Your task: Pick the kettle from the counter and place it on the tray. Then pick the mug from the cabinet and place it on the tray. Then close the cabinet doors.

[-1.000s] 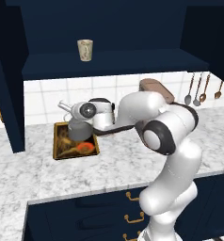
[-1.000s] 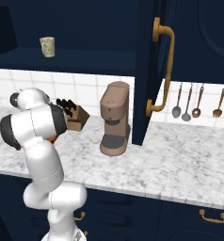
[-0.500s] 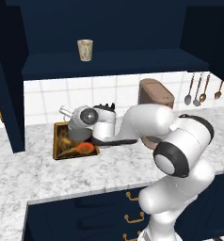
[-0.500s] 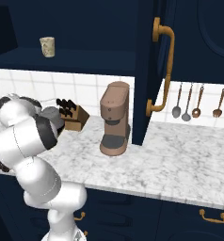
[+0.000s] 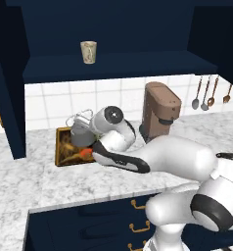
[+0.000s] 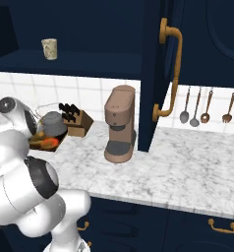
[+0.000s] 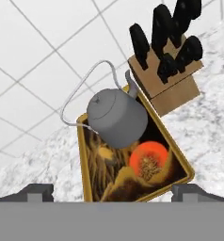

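The dark-grey kettle (image 7: 117, 117) stands on the tray (image 7: 177, 162), at its end near the wall, with the thin wire handle arching to one side. My gripper (image 7: 113, 192) hangs above the tray's near end, open, with nothing between its widely spread fingertips (image 7: 41, 190). From the left base the kettle (image 5: 79, 132) and tray (image 5: 63, 147) sit just beyond my wrist. The right base view shows the kettle (image 6: 54, 123) on the tray (image 6: 46, 143) too. The cream mug (image 5: 88, 51) stands on the shelf of the open cabinet (image 5: 113, 66); the mug (image 6: 49, 48) is upright.
A wooden knife block (image 7: 172, 70) stands right beside the tray. A tall brown coffee machine (image 6: 120, 123) is on the counter (image 6: 188, 172) to the right. An open cabinet door (image 6: 160, 74) with a brass handle juts out over the counter. Utensils (image 6: 202, 106) hang on the wall.
My arm has folded back and its elbow has swung toward the cameras, drawing the hand off the kettle. The kettle stays on the tray. The jaws stay open.
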Robot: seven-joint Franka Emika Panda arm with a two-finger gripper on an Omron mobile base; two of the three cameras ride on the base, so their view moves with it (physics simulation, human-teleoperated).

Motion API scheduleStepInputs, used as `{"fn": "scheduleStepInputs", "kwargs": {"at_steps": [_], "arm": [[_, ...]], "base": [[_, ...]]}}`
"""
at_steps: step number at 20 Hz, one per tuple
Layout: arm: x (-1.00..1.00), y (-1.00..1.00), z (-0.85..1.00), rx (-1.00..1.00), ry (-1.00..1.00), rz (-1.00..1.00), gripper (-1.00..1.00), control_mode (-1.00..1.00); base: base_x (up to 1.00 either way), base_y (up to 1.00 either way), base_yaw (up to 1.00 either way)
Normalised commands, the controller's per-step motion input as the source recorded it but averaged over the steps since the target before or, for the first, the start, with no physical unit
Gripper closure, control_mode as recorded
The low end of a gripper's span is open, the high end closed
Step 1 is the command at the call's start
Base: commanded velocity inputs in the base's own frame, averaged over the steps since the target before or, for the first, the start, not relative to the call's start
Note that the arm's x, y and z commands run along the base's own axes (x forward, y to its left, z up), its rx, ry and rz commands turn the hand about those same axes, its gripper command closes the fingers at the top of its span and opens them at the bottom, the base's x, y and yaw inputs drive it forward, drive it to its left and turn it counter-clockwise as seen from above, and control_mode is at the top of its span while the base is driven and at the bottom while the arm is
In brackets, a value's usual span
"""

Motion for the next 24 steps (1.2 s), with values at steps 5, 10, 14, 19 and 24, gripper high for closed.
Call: {"fn": "scheduleStepInputs", "kwargs": {"at_steps": [5,10,14,19,24], "arm": [[0.02,-0.08,0.41,-0.11,0.31,0.0,-1.0,-1.0],[-0.04,0.01,0.36,-0.25,0.0,0.0,-1.0,-1.0],[-0.02,-0.14,1.0,-0.29,0.0,0.0,-1.0,-1.0],[0.0,-0.23,1.0,-0.17,0.0,0.04,-1.0,-1.0],[0.14,-0.42,0.68,-0.01,-0.32,0.13,-1.0,-1.0]], "base": [[0.0,0.0,0.0],[0.0,0.0,0.0],[0.0,0.0,0.0],[0.0,0.0,0.0],[0.0,0.0,0.0]]}}
